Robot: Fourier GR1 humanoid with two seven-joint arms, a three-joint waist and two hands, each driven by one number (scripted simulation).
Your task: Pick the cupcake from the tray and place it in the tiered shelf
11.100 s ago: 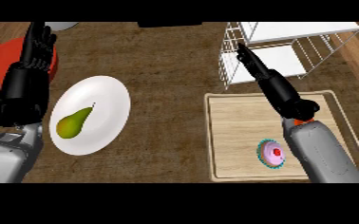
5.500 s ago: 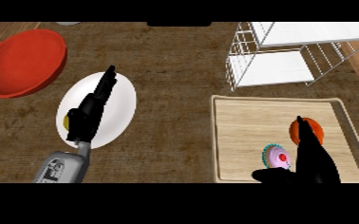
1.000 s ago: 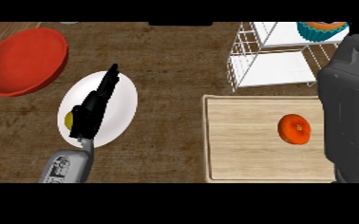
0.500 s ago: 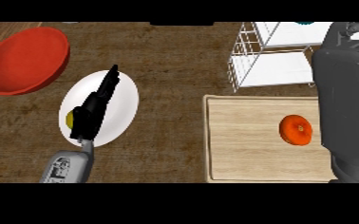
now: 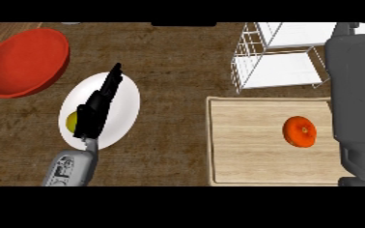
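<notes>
You are looking steeply down at a dark wooden counter [image 5: 178,67]. At its right side a pale wooden tray [image 5: 242,164] is lying flat, and an orange round fruit [image 5: 299,131] is sitting on its right half. Just beyond the tray's far edge the white wire tiered shelf [image 5: 281,72] is standing, with its white levels showing through the wires.

The grey right forearm [image 5: 347,92] is running up the view's right edge, crossing the tray's right side and passing beside the shelf. The right hand itself is lying outside the view, so you cannot tell what its fingers are doing. The cupcake is not showing anywhere here, and you cannot tell where it is.

At the left, the left hand [image 5: 98,107] is stretching over a white plate [image 5: 125,104], its fingers straight and close together, holding nothing. It is covering most of a yellow-green fruit [image 5: 71,121] on that plate. The left forearm [image 5: 71,169] is coming in from the lower edge. A red bowl [image 5: 28,60] is sitting at the far left.
</notes>
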